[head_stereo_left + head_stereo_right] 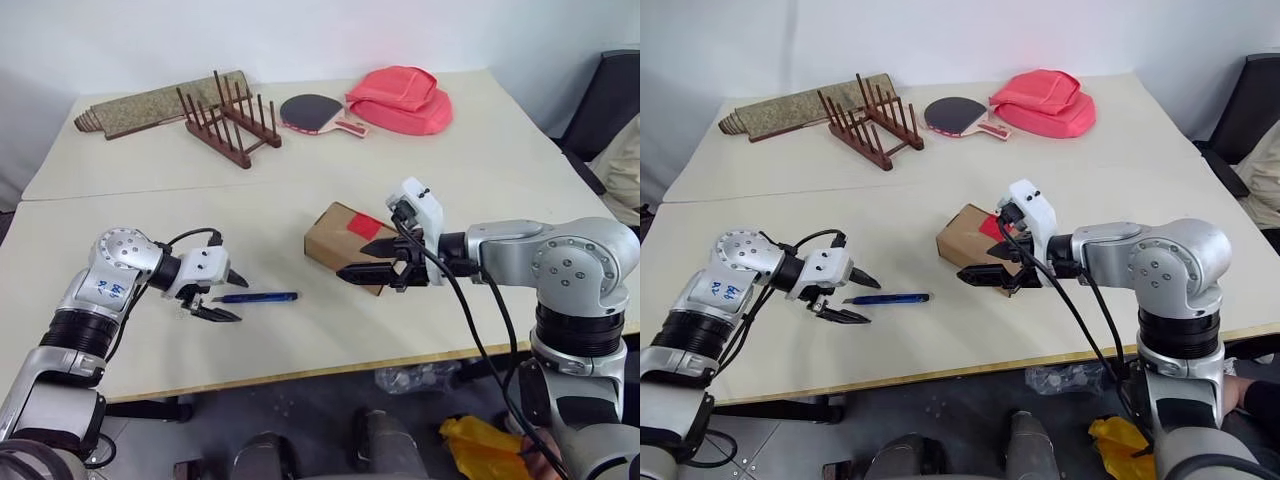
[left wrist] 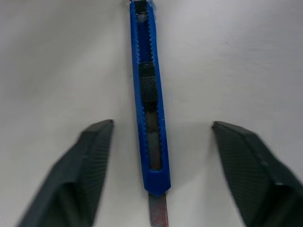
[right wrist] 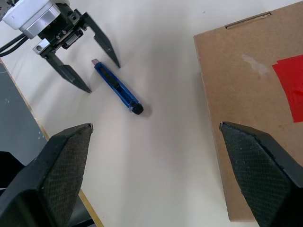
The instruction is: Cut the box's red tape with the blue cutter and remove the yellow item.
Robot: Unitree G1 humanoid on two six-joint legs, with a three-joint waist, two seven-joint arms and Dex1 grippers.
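While the cutter (image 1: 256, 297) lay flat on the table (image 1: 300, 340), the left gripper (image 1: 222, 296) sat at its blade end, fingers (image 2: 83, 175) spread either side of the body and not touching it. So the cutter was released, nothing grasping it. A short bit of blade showed at the end nearest that gripper. The box (image 1: 345, 242) was on the table well right of the cutter, flaps closed, with tape (image 1: 363, 226) on its top face. The right gripper (image 1: 368, 272) hovered at the box's near edge, jaws wide apart and empty, one finger (image 3: 258, 165) over the cardboard. At the far side of the table were a mat (image 1: 150, 105), rack (image 1: 228, 122), paddle (image 1: 315, 113) and red bag (image 1: 400, 98).
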